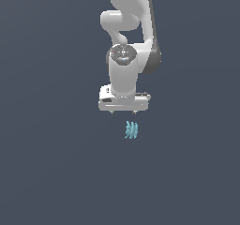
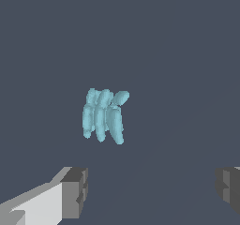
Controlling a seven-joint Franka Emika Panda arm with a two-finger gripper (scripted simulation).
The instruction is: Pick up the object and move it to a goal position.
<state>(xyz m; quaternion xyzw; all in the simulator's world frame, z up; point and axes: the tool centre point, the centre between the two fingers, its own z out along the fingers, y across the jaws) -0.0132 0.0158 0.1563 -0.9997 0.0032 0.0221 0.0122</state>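
The step in hand looks like the approach: the gripper (image 1: 123, 111) hangs just above the centre of the exterior frame, and the object (image 1: 131, 130) sits a little below it and slightly to the exterior view's right, apart from it, not touching. The fingers are released. In the wrist view the two dark finger pads (image 2: 76, 191) stand wide apart at the lower corners of the frame with nothing between them.

The object (image 2: 104, 114) shows in the wrist view just left of the frame's centre, a small cluster of pale teal blades side by side (narrower than the open gap, so it should fit).

The next move, as I judge it, calls for shifting the hand until the object lies between the pads, then lowering and closing on the blades. Which way the blades run against the pads is hard to tell, so a wrist turn may be needed.

The dark surface (image 1: 47, 172) runs unbroken to every frame edge, with no wall or rim in sight. No goal marker is visible.
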